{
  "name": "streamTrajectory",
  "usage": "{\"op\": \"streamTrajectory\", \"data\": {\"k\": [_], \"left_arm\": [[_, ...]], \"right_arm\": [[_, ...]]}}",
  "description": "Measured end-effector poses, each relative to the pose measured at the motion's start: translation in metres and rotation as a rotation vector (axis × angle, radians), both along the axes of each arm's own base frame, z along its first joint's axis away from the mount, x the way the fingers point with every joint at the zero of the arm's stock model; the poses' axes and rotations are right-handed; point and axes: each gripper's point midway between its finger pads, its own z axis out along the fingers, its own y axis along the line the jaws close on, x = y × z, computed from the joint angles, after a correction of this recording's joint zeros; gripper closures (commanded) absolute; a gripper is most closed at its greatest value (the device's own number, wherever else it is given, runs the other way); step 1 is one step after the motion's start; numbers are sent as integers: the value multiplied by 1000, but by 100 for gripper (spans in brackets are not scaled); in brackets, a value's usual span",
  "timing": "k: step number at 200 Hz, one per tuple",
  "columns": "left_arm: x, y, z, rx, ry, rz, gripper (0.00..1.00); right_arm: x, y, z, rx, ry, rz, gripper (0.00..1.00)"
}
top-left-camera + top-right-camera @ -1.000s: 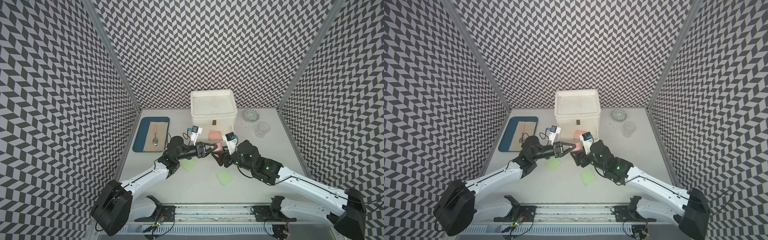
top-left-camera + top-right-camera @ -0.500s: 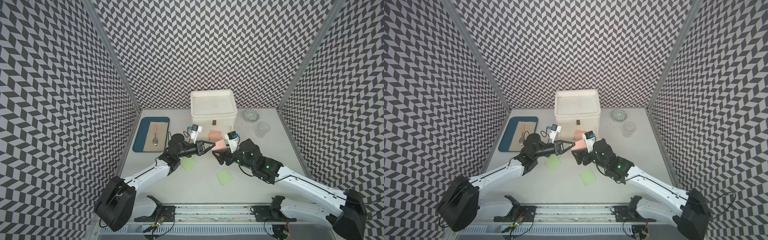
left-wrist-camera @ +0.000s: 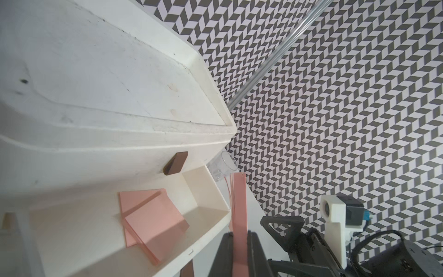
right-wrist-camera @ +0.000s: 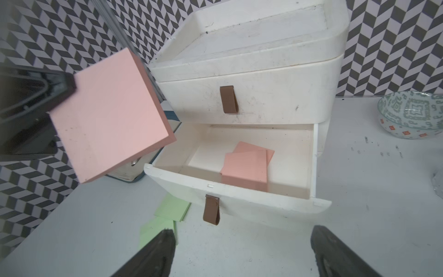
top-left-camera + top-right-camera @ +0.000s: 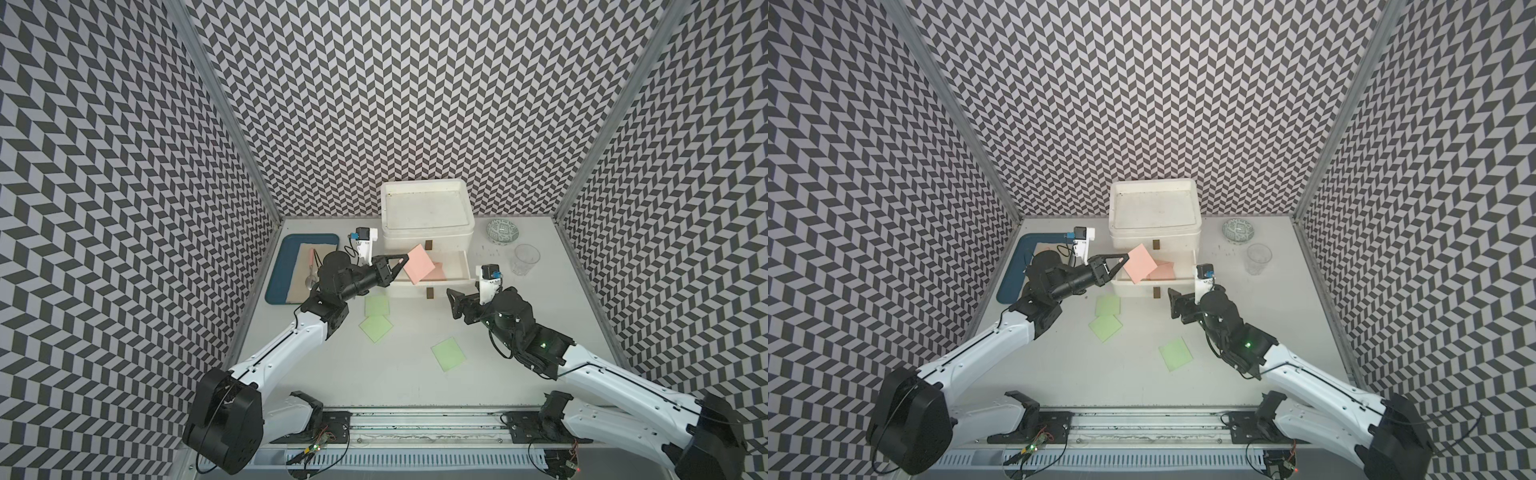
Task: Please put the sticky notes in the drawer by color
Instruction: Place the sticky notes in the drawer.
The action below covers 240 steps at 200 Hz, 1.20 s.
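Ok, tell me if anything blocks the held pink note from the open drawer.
Nothing visible does. The left gripper holds the note above the drawer's edge; two pink notes lie flat inside, and the right gripper sits clear.

pink note (image 5: 419, 264), green notes (image 5: 376, 328), white drawer (image 5: 405, 242) with brown handles (image 5: 430, 294), blue tray (image 5: 275, 282), grey-white chevron walls (image 5: 374, 104).

Left pincer (image 5: 400, 261) tight, right pincer (image 5: 454, 308) wide.

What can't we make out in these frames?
- Top drawer contents: its shut front hides them in every view.
- Pink note in the left gripper: edge-on in the left wrist view, face unseen.
- Blue tray: mostly behind the left arm in a top view.
- Glass: mostly out of frame in the right wrist view.
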Motion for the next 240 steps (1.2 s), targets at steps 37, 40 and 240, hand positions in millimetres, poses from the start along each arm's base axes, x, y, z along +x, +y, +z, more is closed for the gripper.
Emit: {"op": "streamTrajectory", "data": {"k": [37, 40, 240], "left_arm": [[28, -4, -40, 81, 47, 44, 100], [30, -5, -44, 88, 53, 47, 100], [65, -17, -68, 218, 15, 99, 50]], "right_arm": [[7, -14, -11, -29, -23, -84, 7], [7, -15, -12, -29, -26, -91, 7], [5, 4, -40, -13, 4, 2, 7]]}}
